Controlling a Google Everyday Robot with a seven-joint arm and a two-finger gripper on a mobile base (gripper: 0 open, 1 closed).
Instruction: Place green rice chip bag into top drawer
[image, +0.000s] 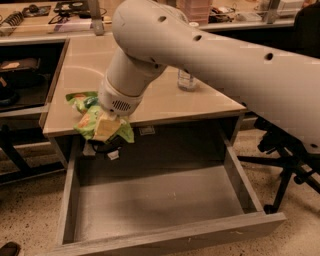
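The green rice chip bag (92, 119) is a crinkled light-green foil bag. It hangs over the front left edge of the table (165, 105), partly above the drawer. My gripper (106, 128) comes down from the big white arm and is shut on the bag's lower end. The top drawer (150, 202) is pulled wide open below the table. It is a shallow grey wood-grain box and its floor is bare.
A clear plastic bottle (186, 80) stands on the table behind the arm. A dark shelf unit (20, 85) is at the left. An office chair base (285, 160) stands on the floor at the right. Cluttered counters run along the back.
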